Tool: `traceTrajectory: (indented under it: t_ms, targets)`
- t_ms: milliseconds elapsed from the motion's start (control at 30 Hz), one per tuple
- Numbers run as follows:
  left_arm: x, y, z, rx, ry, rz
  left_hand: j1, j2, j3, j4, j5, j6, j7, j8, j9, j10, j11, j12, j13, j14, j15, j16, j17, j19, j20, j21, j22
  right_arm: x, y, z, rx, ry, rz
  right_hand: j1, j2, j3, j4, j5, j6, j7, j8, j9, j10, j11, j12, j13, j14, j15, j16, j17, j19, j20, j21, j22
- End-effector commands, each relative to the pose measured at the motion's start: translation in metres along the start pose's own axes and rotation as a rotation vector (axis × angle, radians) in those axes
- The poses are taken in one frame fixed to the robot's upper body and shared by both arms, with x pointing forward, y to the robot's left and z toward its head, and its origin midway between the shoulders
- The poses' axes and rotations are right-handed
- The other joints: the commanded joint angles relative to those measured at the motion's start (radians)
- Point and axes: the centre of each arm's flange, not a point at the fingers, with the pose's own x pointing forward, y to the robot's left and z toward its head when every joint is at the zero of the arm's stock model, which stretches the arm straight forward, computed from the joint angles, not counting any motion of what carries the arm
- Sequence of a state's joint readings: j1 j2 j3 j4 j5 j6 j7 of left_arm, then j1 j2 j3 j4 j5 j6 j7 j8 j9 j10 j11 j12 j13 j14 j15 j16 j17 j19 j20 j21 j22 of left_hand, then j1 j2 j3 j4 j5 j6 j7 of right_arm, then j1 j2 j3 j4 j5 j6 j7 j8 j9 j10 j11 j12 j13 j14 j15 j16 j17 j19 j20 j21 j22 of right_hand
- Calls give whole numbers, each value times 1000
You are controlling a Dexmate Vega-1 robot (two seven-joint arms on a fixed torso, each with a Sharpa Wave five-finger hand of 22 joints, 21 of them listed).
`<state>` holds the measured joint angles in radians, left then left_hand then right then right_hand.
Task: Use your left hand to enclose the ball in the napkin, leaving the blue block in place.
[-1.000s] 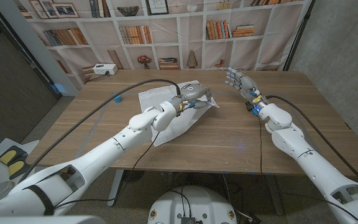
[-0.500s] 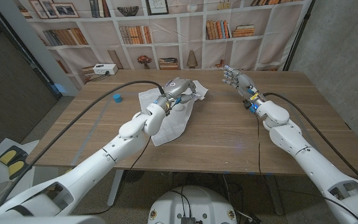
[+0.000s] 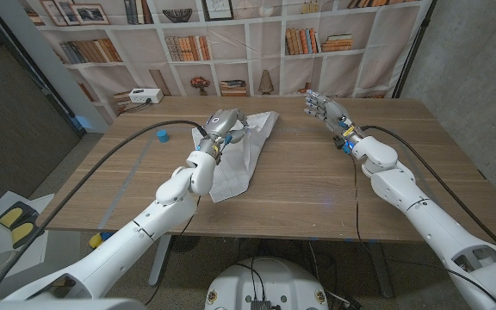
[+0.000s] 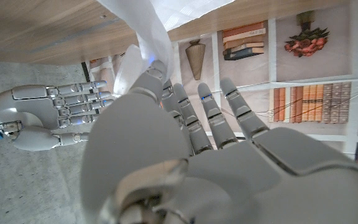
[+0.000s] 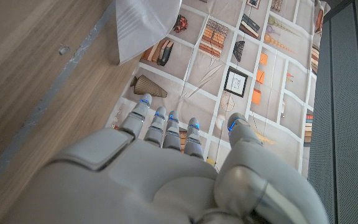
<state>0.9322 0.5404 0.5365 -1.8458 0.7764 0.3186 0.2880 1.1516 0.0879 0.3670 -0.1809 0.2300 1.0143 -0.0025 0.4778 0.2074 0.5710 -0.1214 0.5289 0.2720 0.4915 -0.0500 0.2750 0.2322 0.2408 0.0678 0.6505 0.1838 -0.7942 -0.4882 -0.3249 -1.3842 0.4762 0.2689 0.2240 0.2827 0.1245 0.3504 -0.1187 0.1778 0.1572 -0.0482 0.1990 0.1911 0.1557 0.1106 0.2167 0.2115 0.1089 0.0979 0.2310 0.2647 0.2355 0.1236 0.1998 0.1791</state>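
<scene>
— From the head camera, what do we have?
— We see the left hand (image 3: 222,126) over the far part of the white napkin (image 3: 235,164), a fold of cloth raised beside its fingers toward the back of the wooden surface (image 3: 317,185). Whether those fingers are pinching the cloth, we cannot tell from here. The ball is hidden from us. The blue block (image 3: 163,135) stands on the surface to the left of the napkin, apart from it. The right hand (image 3: 324,108) is held above the far right of the surface, its fingers spread and grasping nothing.

— And the left wrist camera?
— We look along the palm of the left hand (image 4: 185,155); a strip of the napkin (image 4: 151,37) runs up from its thumb side, touching it, though the grip itself is hidden. The right hand (image 4: 48,115) shows beyond, fingers straight and released.

— The right wrist camera?
— We see the palm of the right hand (image 5: 160,174), fingers extended and holding nothing, and a corner of the napkin (image 5: 145,22) raised off the surface (image 5: 30,81) well ahead of it.
</scene>
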Motion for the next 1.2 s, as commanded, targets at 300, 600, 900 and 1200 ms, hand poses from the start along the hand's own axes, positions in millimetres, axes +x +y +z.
traceTrajectory:
  t_ms: [300,600,900,1200]
  targets:
    - [-20,-20,-37,154,270,-44,-20,-11,26,17,11,84,74,82,116,-13,-14,-8,9,-1,-110,-11,6,-4,5,-3,2,13,5,3,-10,16,20,-3,-1,-2,0,1,4,-1,-3,0,6,-3,-6,2,4,-2,2,2,3,3,6,2]
    - [-15,-31,-35,314,329,-94,-92,-2,26,51,-4,46,10,77,120,-26,-39,-16,17,-19,-118,-15,21,-4,5,-4,3,15,6,2,-11,18,18,-3,-1,-3,0,1,5,-2,-2,0,6,-1,-6,2,4,-1,2,1,3,1,6,2]
    - [-7,-35,-35,336,328,-192,-292,-77,-61,78,-37,-540,-140,-243,5,-291,-1,-174,10,-167,-49,-51,26,-55,22,-41,4,19,5,-1,-10,25,15,-3,0,-3,0,1,5,-2,-2,0,4,-4,-6,2,5,-1,3,1,3,2,5,2]
    - [-9,-22,-38,260,339,-140,-431,-69,-105,128,-21,-806,-101,-302,-16,-424,46,-231,12,-270,21,-72,35,-139,61,-89,7,24,4,-3,-2,26,14,-5,0,-5,2,0,6,0,-2,0,6,0,-6,2,5,-1,3,1,2,2,5,2]
